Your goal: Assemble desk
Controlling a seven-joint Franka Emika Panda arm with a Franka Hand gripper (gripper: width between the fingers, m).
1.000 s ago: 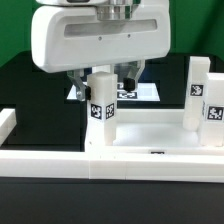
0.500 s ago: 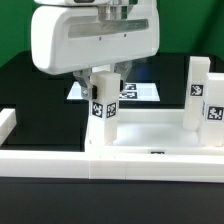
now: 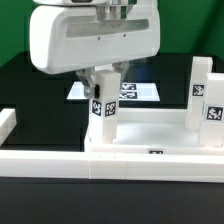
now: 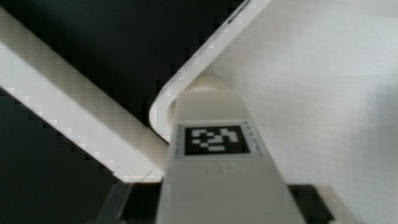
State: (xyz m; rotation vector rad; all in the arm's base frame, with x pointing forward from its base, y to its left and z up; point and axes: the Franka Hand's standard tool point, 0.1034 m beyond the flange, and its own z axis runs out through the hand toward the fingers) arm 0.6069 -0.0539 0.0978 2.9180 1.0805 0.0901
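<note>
Gripper (image 3: pixel 103 76), upper centre of the exterior view, is clamped narrow on an upright tagged leg (image 3: pixel 102 108). The leg stands at a corner of the white tabletop (image 3: pixel 150 130), centre frame. A second leg (image 3: pixel 203 95) stands at centre right. The bench (image 3: pixel 30 85) is black.

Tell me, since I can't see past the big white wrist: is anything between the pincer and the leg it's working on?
Nothing visible. The pincer is closed on the upright leg standing at the tabletop's corner.
</note>
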